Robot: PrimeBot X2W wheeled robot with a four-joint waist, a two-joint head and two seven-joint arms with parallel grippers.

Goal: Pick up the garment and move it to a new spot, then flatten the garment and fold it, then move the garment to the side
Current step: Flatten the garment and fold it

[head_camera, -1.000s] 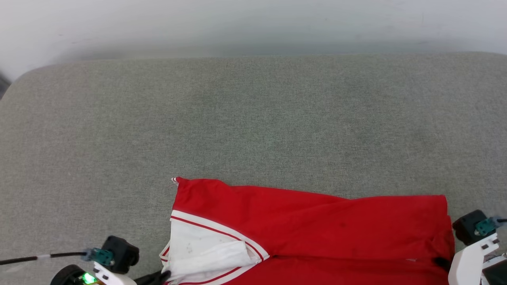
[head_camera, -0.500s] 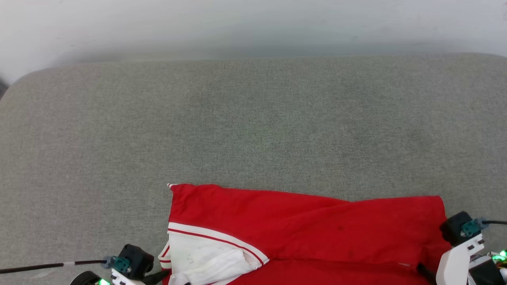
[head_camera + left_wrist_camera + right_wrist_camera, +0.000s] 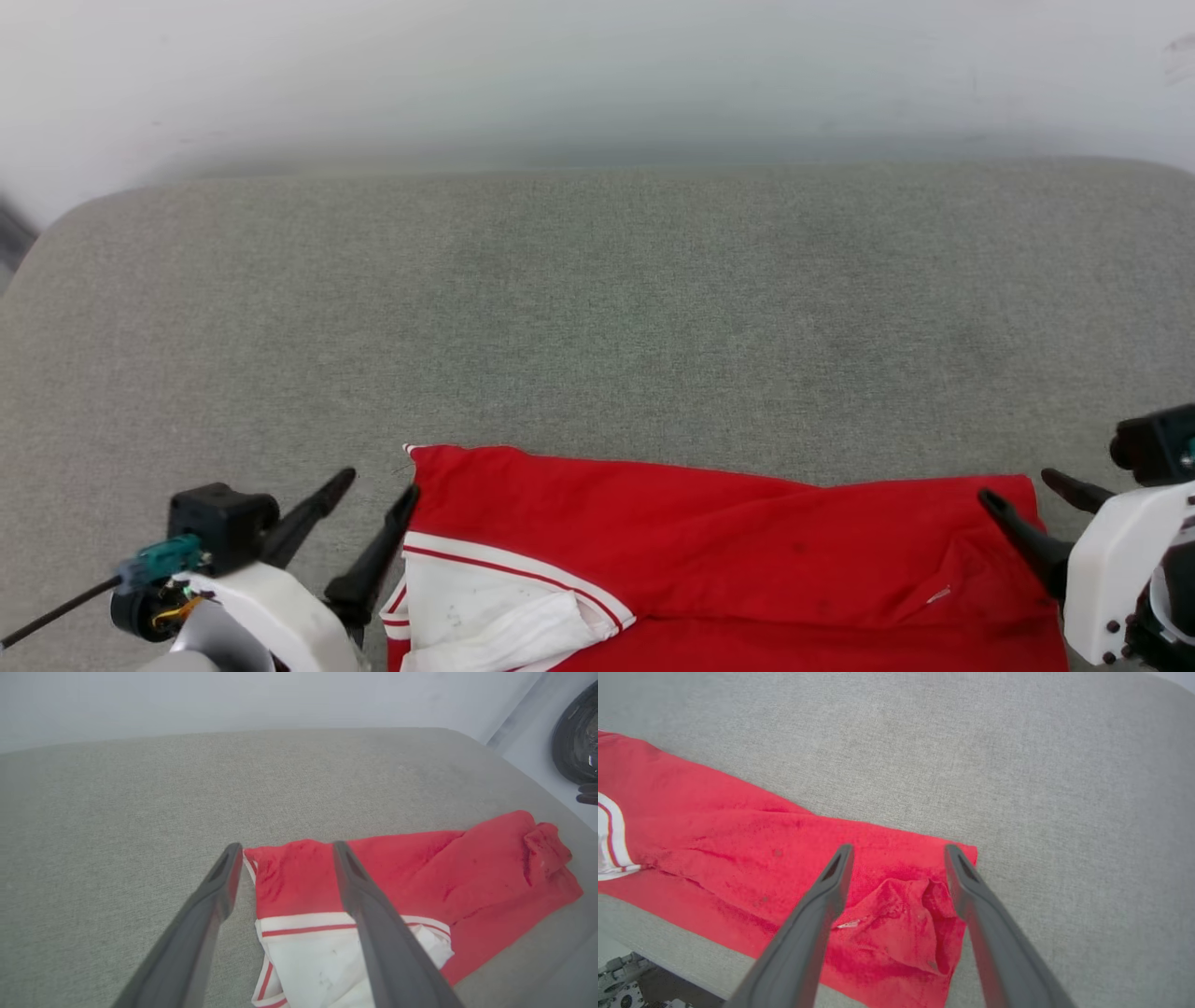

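- The garment (image 3: 728, 551) lies as a long red band along the near edge of the grey cushion (image 3: 597, 308), with one end under each of your grippers and its white sleeve (image 3: 485, 607) at the left-hand end
- It looks folded lengthwise already, so I judge you are between folds or about to carry it aside; either way, your next grasp should take every layer at once
- Your left gripper (image 3: 381, 483) is released and carries nothing; its inner finger hangs over the red cloth at the far corner, and its outer finger is over bare cushion just beside the edge
- Your right gripper (image 3: 1016, 484) is likewise spread wide and empty; a puckered corner (image 3: 906, 905) of cloth sits between its fingers
- Deal with that pucker first: pinch behind it, towards your wrist, or it may get pressed into the fold
- Bring both grippers straight down and close them on matching corners, so the band stays square
- Lift both ends together and level; a sagging middle would likely let the layers slip apart
- The cloth below your right wrist lies close to the cushion's front edge, so work away from yourself, towards the bare cushion beyond your fingertips
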